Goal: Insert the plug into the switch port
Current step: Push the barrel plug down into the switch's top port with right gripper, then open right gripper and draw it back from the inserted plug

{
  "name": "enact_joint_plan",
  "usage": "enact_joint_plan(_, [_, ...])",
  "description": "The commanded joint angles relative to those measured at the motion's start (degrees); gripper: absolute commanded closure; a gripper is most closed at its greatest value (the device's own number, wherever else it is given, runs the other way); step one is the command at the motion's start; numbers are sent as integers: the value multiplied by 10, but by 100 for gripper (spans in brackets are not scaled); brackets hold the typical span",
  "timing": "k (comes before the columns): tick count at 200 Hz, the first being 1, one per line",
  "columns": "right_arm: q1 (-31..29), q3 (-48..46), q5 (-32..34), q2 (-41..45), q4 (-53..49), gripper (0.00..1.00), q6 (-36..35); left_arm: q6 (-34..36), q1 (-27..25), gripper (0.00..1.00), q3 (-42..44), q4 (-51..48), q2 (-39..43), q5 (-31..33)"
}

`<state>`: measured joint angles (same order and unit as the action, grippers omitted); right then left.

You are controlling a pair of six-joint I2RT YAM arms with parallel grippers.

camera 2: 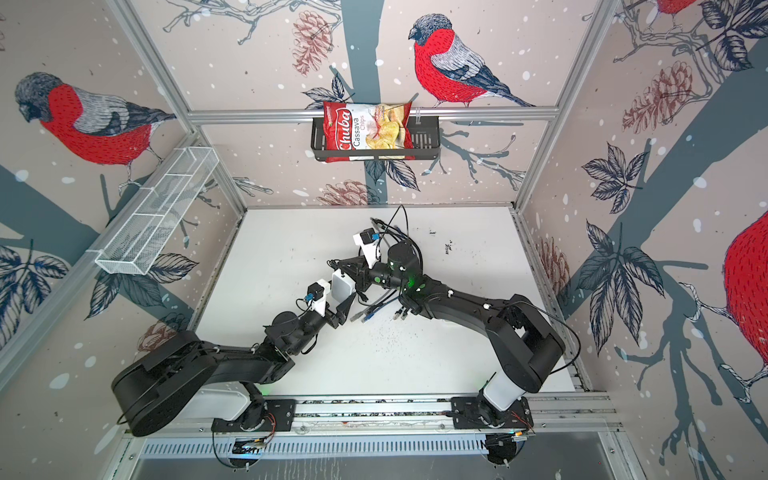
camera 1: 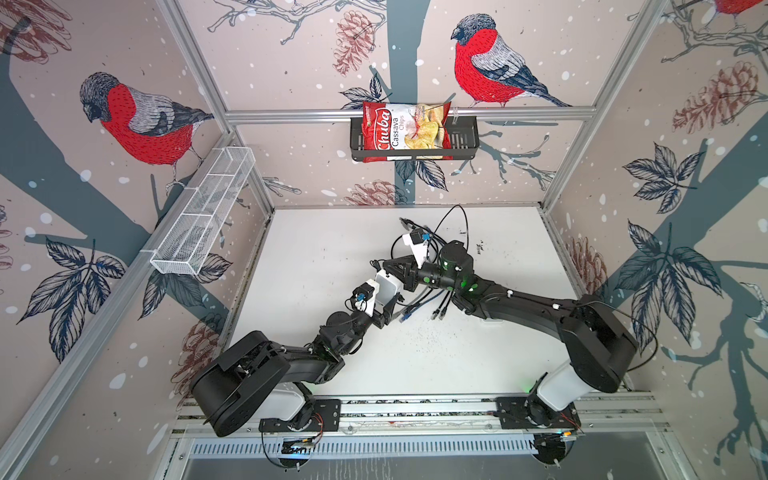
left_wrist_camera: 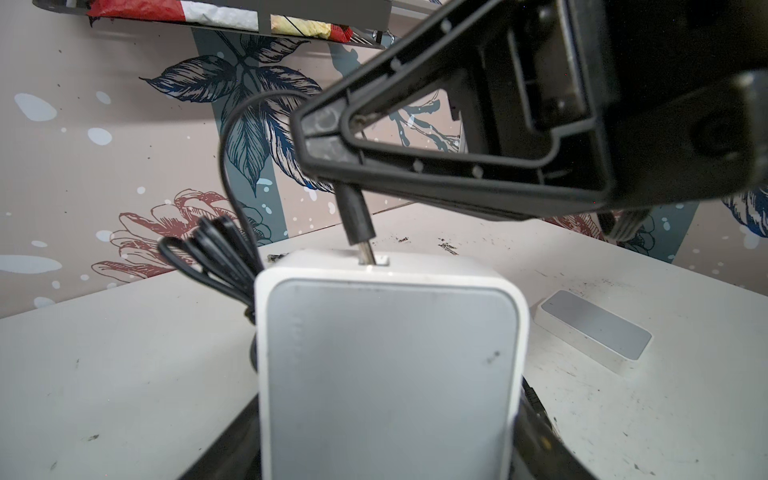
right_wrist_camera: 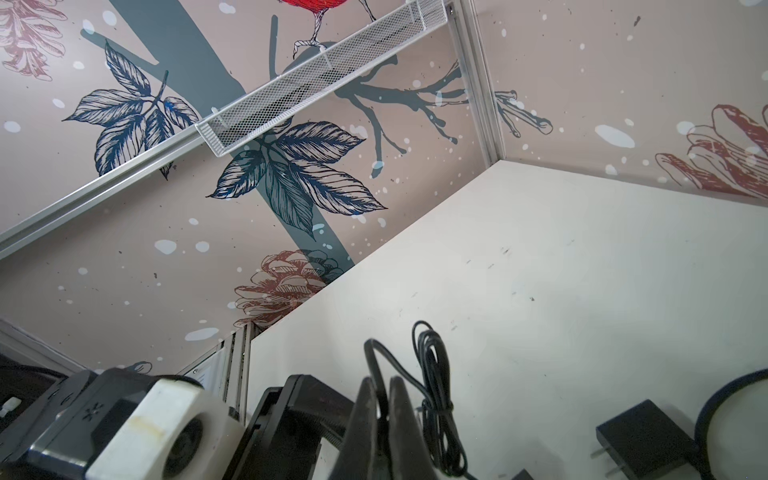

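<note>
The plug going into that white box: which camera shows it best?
The left wrist view: the black plug, pinched in the right gripper, meets the port on the white switch up close. In both top views it cannot be made out; only the switch shows. The right wrist view shows just shut fingers and cable.

Left wrist view: the white rounded plastic switch box (left_wrist_camera: 390, 365) runs off the bottom edge. You get the left gripper (camera 1: 384, 311) there only as slivers of black fingers (left_wrist_camera: 544, 457) behind it. The right gripper (left_wrist_camera: 322, 137) covers the top of the black barrel plug (left_wrist_camera: 355, 216); its depth in the port (left_wrist_camera: 380, 261) can't be told. In both top views the plug is too small for you to pick out.
</note>
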<state>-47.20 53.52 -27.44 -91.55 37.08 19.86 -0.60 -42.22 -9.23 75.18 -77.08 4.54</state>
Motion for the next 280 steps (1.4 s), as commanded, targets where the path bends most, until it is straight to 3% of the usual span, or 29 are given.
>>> enact_joint_plan(1, [-3,-7,-7,-1,2,99,1,-22,-1,48,-3,48,12,1])
enact_joint_plan(80, [-20,-34,11,16,-44,99,-31,-44,-1,50,-25,12,48,18])
enact_joint_plan(219, [-29,-53,13,1,-60,99,-23,-29,-1,54,-41,27,96,43])
enact_joint_plan(248, [-24,-17,43,-12,-92,99,-18,-44,0,53,-52,-33,94,80])
enact_joint_plan(280, [-13,64,62,-48,-149,92,-24,-109,12,55,-91,-198,105,159])
